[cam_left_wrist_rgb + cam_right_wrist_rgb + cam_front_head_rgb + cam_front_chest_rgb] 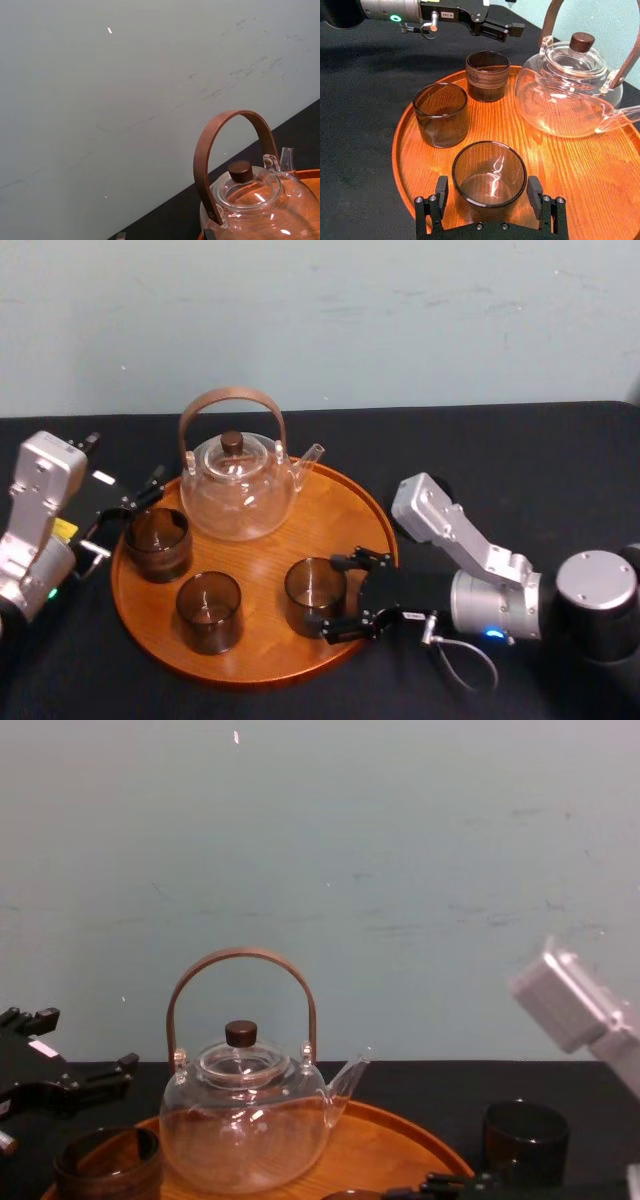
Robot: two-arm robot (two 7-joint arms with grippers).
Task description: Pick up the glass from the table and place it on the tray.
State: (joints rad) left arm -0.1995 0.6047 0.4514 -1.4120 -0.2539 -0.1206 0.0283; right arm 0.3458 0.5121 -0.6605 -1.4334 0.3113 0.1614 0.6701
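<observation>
A pale green-blue wall (400, 320) stands behind the black bench (520, 440). It has a few faint grey scuffs.

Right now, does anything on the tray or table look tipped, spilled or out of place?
Nothing stands out. The teapot and three glasses stand upright on the tray, and a fourth glass on the table beside it, with no spill. The right gripper straddles the rightmost glass on the tray; the left gripper hovers by the left glass.

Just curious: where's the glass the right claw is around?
Head view: the glass stands on the tray at its right front, between the open fingers of the right gripper; the left gripper hovers by its left rim.
</observation>
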